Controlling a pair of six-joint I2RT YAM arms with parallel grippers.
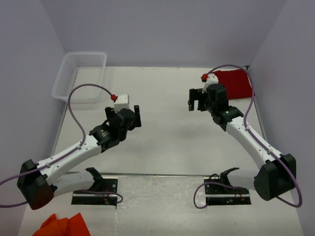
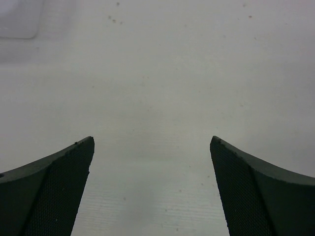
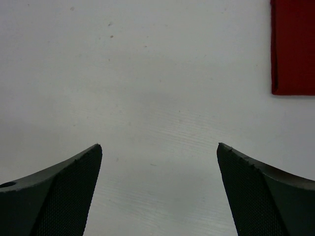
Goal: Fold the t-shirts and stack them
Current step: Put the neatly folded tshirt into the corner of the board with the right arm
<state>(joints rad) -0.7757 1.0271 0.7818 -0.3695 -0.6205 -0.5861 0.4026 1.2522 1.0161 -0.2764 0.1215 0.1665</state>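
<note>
Folded red t-shirt (image 1: 237, 83), far right: likely soft, light, limp; pinch folded edge. Left gripper (image 2: 152, 142), right gripper (image 3: 158, 147) spread wide, empty.

A: Desk (image 1: 162, 132) surface?
B: White, matt, faint fine grain, a few specks.
A: Fingers (image 2: 285, 196)?
B: Black, matt; inner pads (image 2: 59, 196) finely dotted, rubber-like.
A: T-shirt (image 3: 293, 46), basket (image 1: 78, 73)?
B: Red cloth, soft, matt. Basket is white plastic mesh.
</note>
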